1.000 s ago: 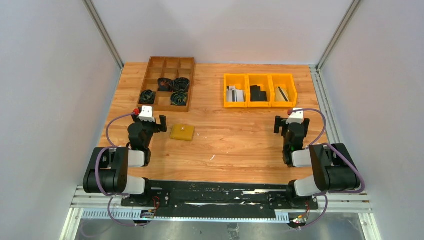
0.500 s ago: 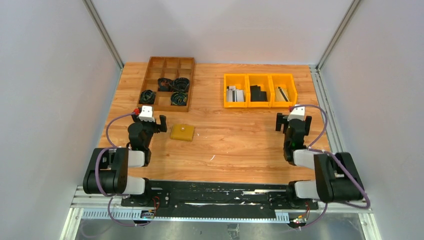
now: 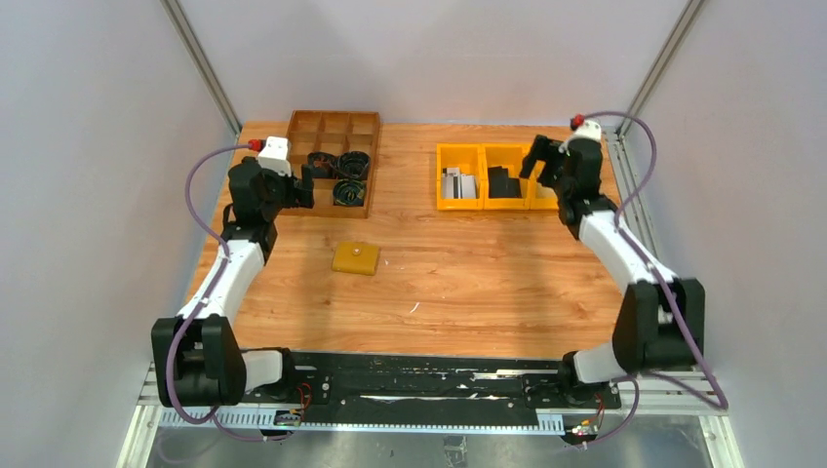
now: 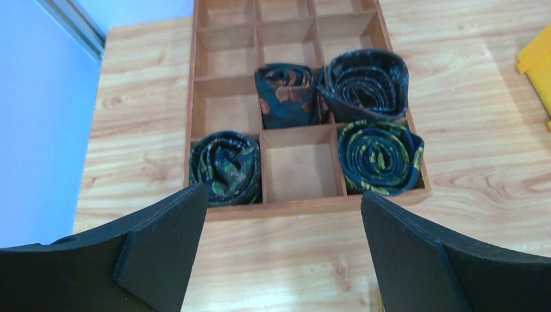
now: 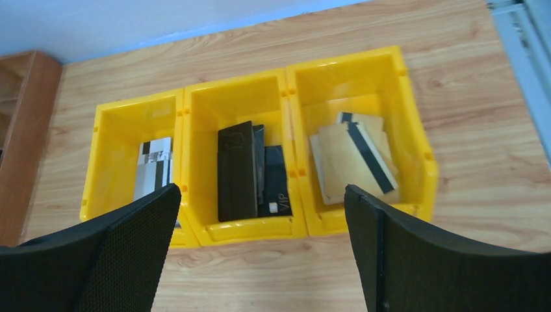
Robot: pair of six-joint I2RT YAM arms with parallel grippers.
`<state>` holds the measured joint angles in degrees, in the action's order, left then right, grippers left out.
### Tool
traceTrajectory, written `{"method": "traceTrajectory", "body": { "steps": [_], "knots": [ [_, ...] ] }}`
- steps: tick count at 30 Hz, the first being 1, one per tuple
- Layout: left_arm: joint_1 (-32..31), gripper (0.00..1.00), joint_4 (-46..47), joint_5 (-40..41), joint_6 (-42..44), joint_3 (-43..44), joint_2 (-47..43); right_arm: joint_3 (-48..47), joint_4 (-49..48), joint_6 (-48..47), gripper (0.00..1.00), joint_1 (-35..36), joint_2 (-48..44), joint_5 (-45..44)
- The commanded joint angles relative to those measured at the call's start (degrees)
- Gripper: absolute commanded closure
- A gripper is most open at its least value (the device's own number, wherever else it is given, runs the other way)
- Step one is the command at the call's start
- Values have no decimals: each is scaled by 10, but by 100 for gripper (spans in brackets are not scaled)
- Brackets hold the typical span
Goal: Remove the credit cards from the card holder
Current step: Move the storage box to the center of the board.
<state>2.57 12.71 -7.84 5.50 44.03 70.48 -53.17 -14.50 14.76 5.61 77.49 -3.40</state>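
Both arms have stretched out from the near edge of the table (image 3: 468, 283) since a second ago, when their wrists sat folded close to the bases. The left gripper (image 3: 305, 185) now hangs over the near side of the wooden tray (image 3: 293, 136) at the far left. The right gripper (image 3: 542, 164) hangs over the yellow bins (image 3: 458, 204) at the far right.

The card holder (image 3: 355, 258) has not moved. It lies closed and flat on the bare wood, toward the left of the table's middle, with its snap stud (image 3: 357, 253) facing up. It is nearer the robot than the tray and well apart from both grippers.

The left jaws stand wide apart with nothing between them. In the left wrist view they frame the tray's near row. Four rolls of patterned cloth (image 4: 380, 156) sit in the tray: one in the near left cell, one in the near right cell, and two in the middle and right cells of the row behind.

The right jaws are also spread wide and hold nothing. In the right wrist view the three bins stand side by side, touching. The left bin holds black-and-white cards (image 5: 154, 170), the middle bin holds dark cards (image 5: 250, 170), one marked VIP, and the right bin holds tan cards (image 5: 351, 156) with a black stripe.
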Motion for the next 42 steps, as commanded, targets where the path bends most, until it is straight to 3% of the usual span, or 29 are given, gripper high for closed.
{"method": "traceTrajectory", "body": {
  "steps": [1,8,14,25,28,42],
  "knots": [
    [7,0,-224,-21,10,75,16,-158,176,8,2,51,121,14],
    [9,0,-375,-28,48,146,18,-320,242,-38,23,147,298,-91],
    [9,0,-422,-31,83,148,3,-385,257,-26,32,164,364,-125],
    [9,0,-458,-57,108,157,-1,-385,234,-27,49,165,401,-147],
    [9,0,-469,-61,112,165,0,-383,235,-22,59,167,408,-143],
    [9,0,-513,-75,136,197,-12,-278,226,38,86,235,352,-182]
  ]
}}
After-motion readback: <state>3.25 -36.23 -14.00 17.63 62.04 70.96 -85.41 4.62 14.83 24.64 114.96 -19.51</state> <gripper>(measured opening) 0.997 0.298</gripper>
